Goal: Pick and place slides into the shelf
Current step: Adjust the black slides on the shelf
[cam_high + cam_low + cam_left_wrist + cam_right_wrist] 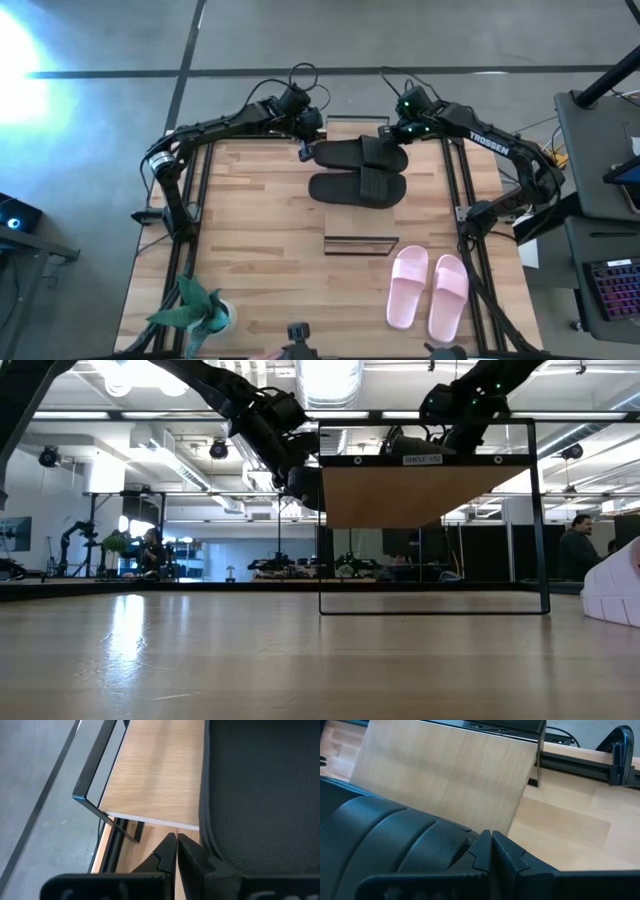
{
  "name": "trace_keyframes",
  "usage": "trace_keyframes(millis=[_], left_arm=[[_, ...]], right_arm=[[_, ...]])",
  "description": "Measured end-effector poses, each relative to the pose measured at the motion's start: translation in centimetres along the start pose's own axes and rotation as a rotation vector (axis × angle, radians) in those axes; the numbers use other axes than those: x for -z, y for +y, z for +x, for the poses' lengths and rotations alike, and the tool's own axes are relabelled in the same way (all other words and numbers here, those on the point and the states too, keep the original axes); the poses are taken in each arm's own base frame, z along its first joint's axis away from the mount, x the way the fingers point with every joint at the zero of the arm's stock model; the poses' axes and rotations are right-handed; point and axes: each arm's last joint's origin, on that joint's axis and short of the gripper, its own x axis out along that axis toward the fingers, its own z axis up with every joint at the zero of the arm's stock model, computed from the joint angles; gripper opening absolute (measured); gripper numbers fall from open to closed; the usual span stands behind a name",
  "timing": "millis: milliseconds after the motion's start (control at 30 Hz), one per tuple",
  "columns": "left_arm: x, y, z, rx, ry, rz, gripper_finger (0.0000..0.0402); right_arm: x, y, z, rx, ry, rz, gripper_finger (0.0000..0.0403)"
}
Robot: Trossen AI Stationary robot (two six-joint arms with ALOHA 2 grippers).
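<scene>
One black slide (358, 155) lies across the shelf's light plank (345, 128) at the table's far edge. The second black slide (358, 188) lies just in front of it. The pink pair (408, 288) (448, 296) rests sole-down at the near right. My left gripper (305, 150) is at the far black slide's left end and my right gripper (392, 130) is at its right end; both are shut. The wrist views show the plank (155, 775) (445, 775) under the slide (260, 795) (385, 835). The low view shows the plank's underside (400, 495). My left gripper (176, 845) has nothing between its shut fingers. The outer side of one finger (192, 857) lies beside the slide's sole edge (207, 845) at the slide's left end; I cannot tell whether they touch. My right gripper (490, 842) has nothing between its shut fingers. One finger (479, 851) lies beside the slide's textured strap (450, 842) at its right end; I cannot tell whether they touch.
A thin dark rectangular frame (360, 245) stands on the table between the black and pink slides; the low view shows it close by (434, 610). A green toy plant (195, 310) sits at the near left corner. Bare tabletop (250, 230) lies left of centre.
</scene>
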Motion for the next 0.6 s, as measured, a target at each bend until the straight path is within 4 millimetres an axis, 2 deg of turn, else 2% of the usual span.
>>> trace_keyframes(millis=[600], left_arm=[[0.7, -1.1, 0.3, 0.044, 0.08, -0.01, 0.0]], right_arm=[[0.0, 0.0, -0.1, -0.001, -0.009, -0.001, 0.0008]])
